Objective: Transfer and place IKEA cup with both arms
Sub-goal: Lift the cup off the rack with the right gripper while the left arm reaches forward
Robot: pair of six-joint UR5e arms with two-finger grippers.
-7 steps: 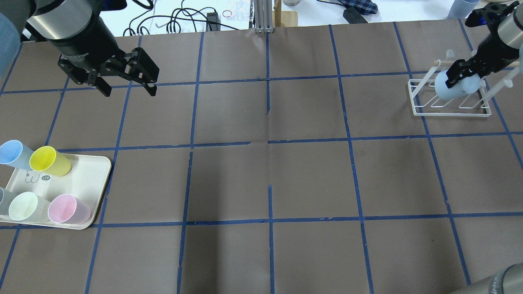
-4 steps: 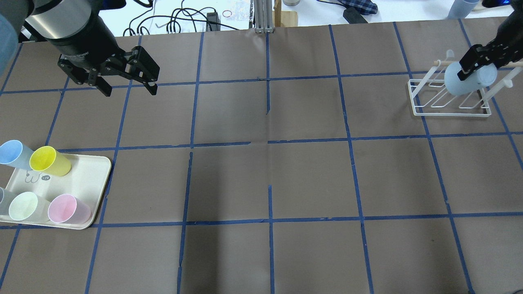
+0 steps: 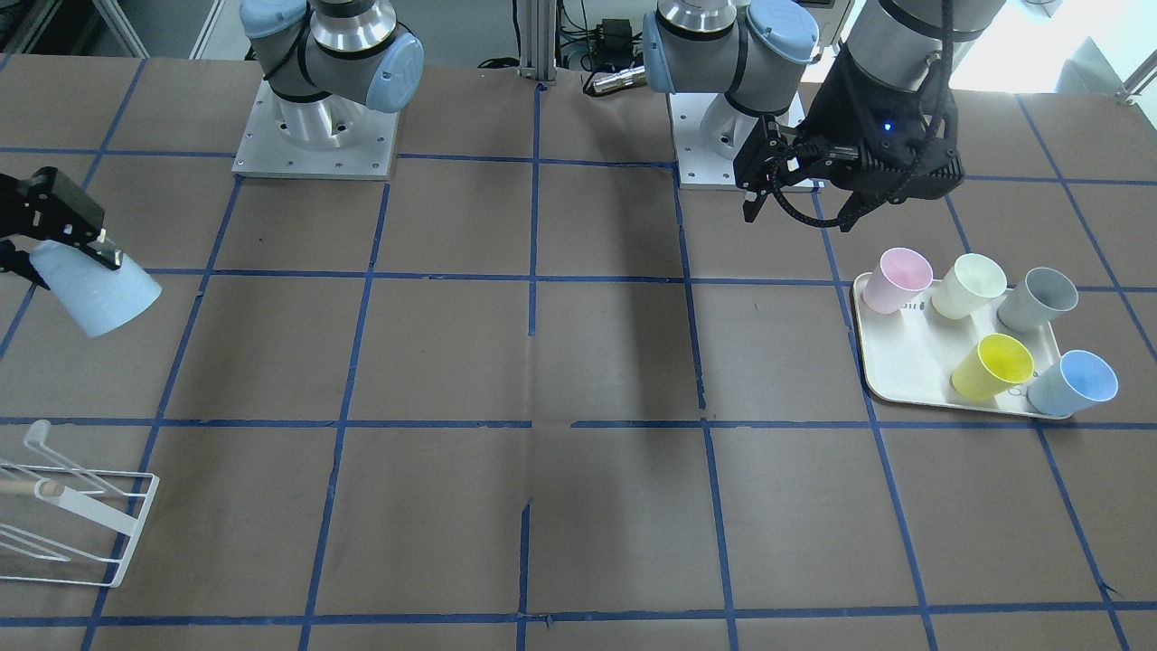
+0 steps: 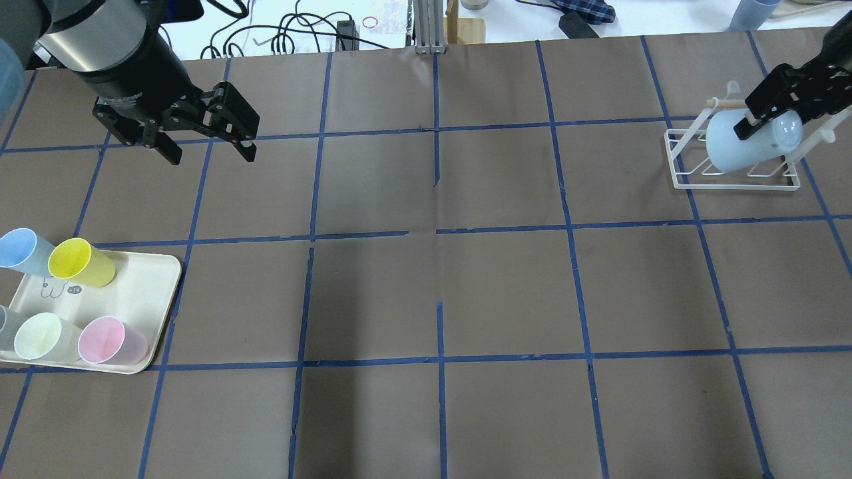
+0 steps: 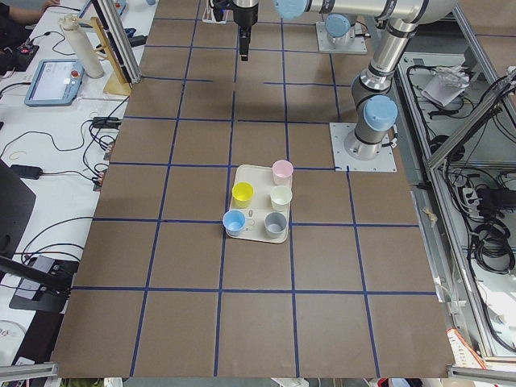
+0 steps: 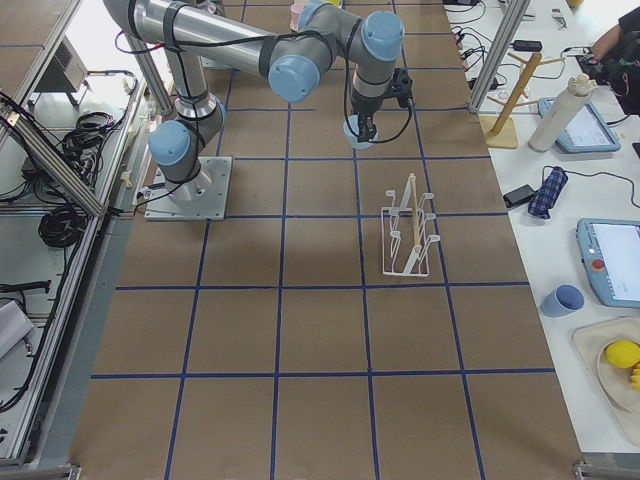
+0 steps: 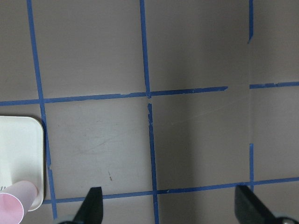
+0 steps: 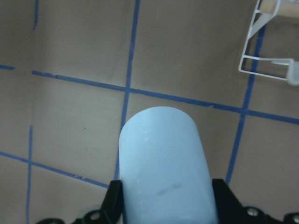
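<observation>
My right gripper point(image 4: 759, 133) is shut on the light-blue IKEA cup point(image 4: 739, 150) and holds it tilted in the air. From overhead it lies over the white wire rack point(image 4: 732, 181). In the front-facing view the cup point(image 3: 99, 294) hangs well clear of the rack point(image 3: 90, 515), with my right gripper point(image 3: 59, 258) on its upper end. The right wrist view shows the cup point(image 8: 163, 163) between the jaws. My left gripper point(image 4: 210, 152) is open and empty above the table, beyond the tray.
A cream tray point(image 4: 143, 299) at the near left holds a greyish-blue cup point(image 4: 16, 247), a yellow cup point(image 4: 73, 259), a pale green cup point(image 4: 38, 336), a pink cup point(image 4: 103, 340) and a grey cup point(image 3: 1039, 298). Cables and clutter lie beyond the table's far edge.
My right gripper has lifted the cup well up and away from the rack, and the cup's tilt changed. My left gripper has barely moved.
</observation>
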